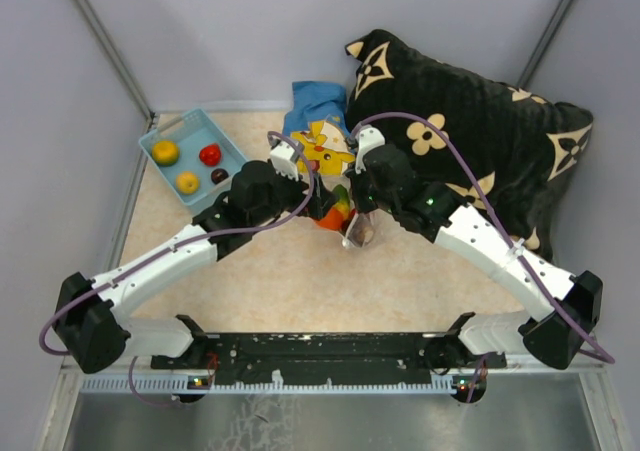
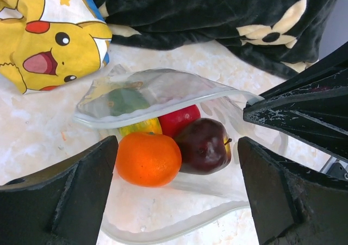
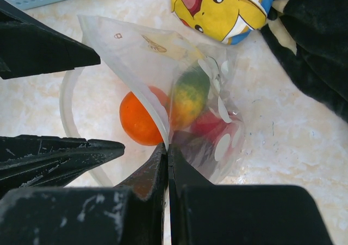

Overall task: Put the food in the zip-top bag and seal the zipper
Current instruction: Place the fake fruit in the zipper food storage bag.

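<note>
Clear zip-top bag [image 3: 136,55], whitish oval spots; toy fruits [image 2: 148,159] inside orange, red, dark purple, green-yellow. Yellow cartoon plush [image 2: 43,44]; black blanket [image 1: 470,121] with cream flowers.

Left hand [image 2: 176,171] agape, right hand [image 3: 167,154] clamped

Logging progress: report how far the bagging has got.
Done: an orange fruit, a dark purple one and others lie inside the zip-top bag. In hand: the right fingers pinch the bag's edge, mouth open; the left fingers are spread at the mouth, holding nothing. Left: four fruits in the blue basket, and the zipper unsealed.
</note>
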Robot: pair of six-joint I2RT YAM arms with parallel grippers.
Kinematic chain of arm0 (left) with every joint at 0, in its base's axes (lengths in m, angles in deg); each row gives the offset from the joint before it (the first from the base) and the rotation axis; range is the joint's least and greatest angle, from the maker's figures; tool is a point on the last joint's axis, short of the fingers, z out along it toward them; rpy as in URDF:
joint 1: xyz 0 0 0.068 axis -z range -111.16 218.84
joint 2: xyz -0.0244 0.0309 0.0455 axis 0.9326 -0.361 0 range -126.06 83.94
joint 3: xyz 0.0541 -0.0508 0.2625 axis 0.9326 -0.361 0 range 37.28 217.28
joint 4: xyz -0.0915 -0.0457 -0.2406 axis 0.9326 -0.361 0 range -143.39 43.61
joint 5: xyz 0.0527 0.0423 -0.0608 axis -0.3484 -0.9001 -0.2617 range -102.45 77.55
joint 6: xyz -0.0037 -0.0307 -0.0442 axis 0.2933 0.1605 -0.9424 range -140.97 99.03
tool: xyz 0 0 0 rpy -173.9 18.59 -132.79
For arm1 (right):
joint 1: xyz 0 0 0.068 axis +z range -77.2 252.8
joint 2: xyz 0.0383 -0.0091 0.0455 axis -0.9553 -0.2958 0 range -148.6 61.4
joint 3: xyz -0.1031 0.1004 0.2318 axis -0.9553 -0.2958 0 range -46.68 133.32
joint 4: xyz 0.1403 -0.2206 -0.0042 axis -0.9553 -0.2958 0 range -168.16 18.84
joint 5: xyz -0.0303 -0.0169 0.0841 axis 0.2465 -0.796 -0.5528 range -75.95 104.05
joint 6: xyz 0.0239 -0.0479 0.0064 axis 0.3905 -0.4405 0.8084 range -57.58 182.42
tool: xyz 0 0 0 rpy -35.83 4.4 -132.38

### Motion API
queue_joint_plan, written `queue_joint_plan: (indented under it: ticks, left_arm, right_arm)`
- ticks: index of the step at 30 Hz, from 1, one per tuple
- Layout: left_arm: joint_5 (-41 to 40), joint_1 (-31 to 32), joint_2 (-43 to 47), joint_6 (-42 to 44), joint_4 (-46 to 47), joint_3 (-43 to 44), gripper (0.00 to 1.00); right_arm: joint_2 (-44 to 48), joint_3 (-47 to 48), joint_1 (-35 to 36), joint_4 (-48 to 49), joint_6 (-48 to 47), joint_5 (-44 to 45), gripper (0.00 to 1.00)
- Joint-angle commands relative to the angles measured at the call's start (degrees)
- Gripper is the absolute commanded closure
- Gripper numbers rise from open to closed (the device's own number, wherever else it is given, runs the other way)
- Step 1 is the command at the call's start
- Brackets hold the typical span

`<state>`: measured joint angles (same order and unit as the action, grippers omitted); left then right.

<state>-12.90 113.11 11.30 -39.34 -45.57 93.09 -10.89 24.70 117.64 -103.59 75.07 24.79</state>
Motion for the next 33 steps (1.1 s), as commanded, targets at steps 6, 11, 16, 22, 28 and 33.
queue_joint_plan:
  ticks: [6, 11, 16, 22, 28, 33]
  left_arm:
    - [-3.16, 0.38, 6.54, -2.03, -6.54, 1.53, 0.05]
    - [-7.98, 0.35, 11.13, -3.35, -12.67, -1.01, 0.08]
    - [-9.56, 0.29, 11.74, -4.80, -13.97, -4.90, 0.12]
    - [-4.61, 0.29, 9.63, -7.92, -10.28, -8.57, 0.21]
    - [-2.57, 0.28, 6.07, -8.80, -6.20, -10.24, 0.40]
    - [-1.06, 0.27, 5.50, -7.82, -6.85, -7.72, 0.72]
  right_arm:
    - [0.03, 3.22, 0.29, 1.93, 0.15, -0.17, 1.00]
    - [0.19, 2.92, 0.27, 2.16, 0.12, -0.14, 1.00]
    - [0.05, 2.81, 0.27, 2.54, 0.32, -0.55, 1.00]
    - [0.02, 2.81, 0.31, 2.54, 0.36, -0.60, 1.00]
    - [-0.13, 2.64, 0.25, 2.59, 0.36, -0.44, 1.00]
    - [0.08, 2.37, 0.25, 2.49, 0.29, 0.35, 1.00]
